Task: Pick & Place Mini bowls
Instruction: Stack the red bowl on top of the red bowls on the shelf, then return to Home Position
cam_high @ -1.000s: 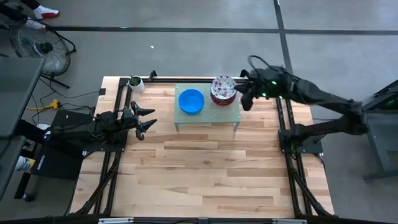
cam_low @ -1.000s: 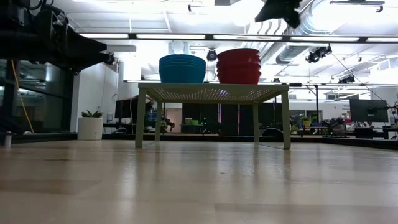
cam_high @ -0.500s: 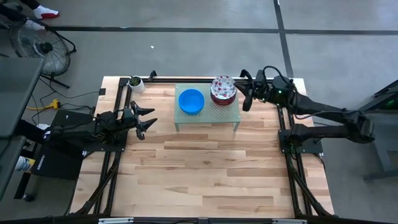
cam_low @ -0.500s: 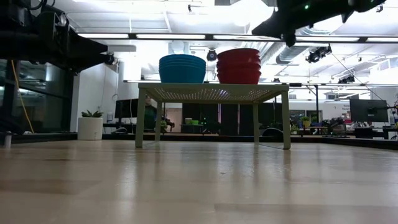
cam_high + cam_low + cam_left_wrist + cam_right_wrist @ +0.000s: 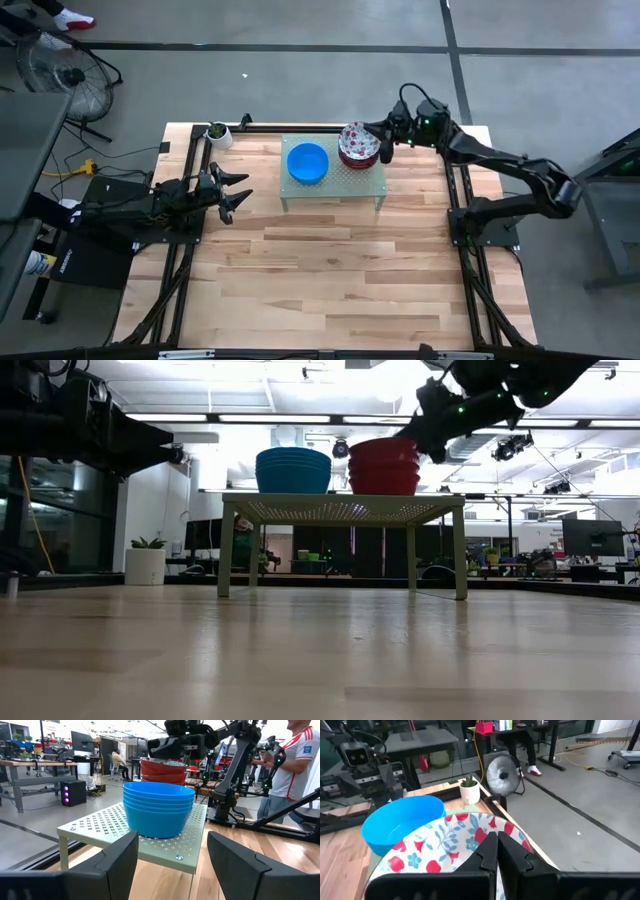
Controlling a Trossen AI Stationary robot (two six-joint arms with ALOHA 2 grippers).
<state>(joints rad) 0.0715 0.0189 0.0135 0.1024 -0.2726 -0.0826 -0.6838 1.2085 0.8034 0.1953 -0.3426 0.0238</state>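
A: What has moved since a second ago?

B: From above, the right gripper (image 5: 384,143) has swung in from just off the shelf's (image 5: 366,181) right end to the rim of the floral stack (image 5: 358,145). The left gripper (image 5: 234,193) has not shifted; it waits left of the shelf, fingers spread. The blue stack (image 5: 307,163) sits left of the floral one, both on the shelf.

A: And from table height?

B: The right gripper (image 5: 432,432) hangs at the top right edge of the red-sided stack (image 5: 384,467). The blue stack (image 5: 293,470) stands beside it, apart.

A: The left wrist?

B: It faces the blue stack (image 5: 158,808) across the shelf (image 5: 90,822), with the red stack (image 5: 162,770) and the other arm behind.

A: The right wrist?

B: Its fingers (image 5: 488,851) are pressed nearly together over the top floral bowl (image 5: 450,846), at or above the near rim; I cannot tell if they pinch it.

A: Which way do the bowls point?

B: Mouths up, round, so no long axis; each stack's axis is vertical.

A: The risk?

B: Nested bowls may lift together, or a rim pinch may slip and tip the stack off the shelf.
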